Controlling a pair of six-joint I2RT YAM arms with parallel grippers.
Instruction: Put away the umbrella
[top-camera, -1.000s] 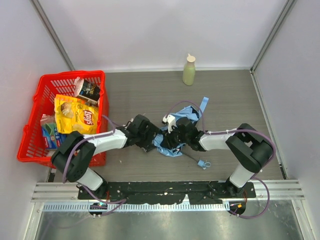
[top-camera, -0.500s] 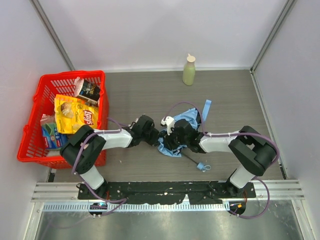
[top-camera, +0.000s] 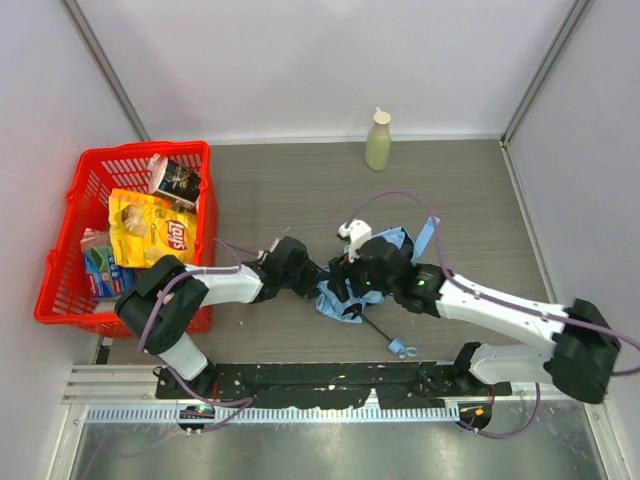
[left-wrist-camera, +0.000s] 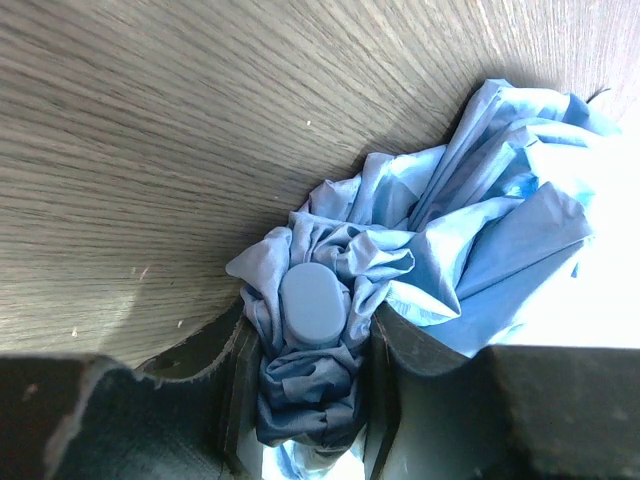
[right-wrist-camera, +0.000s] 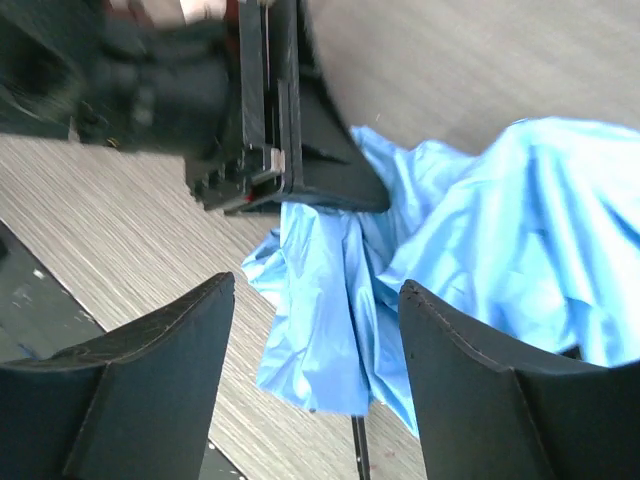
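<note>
My left hand (left-wrist-camera: 310, 375) is still pinching the umbrella's (left-wrist-camera: 480, 240) bunched top near the middle of the surface, while my right hand (right-wrist-camera: 318, 290), now spread, is lifting off, leaving the cloth unfolded.

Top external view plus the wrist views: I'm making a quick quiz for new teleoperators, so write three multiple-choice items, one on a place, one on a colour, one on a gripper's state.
1. On the table, the bottle stands: A) at the near edge; B) at the far edge; C) in the middle.
2. The basket is: A) red; B) green; C) yellow.
3. The left gripper is: A) open in the air; B) shut on nothing; C) shut on the umbrella.
Answers: B, it stands by the back wall; A, its mesh is plainly red; C, the left wrist view shows bunched fabric clamped between its jaws.
</note>
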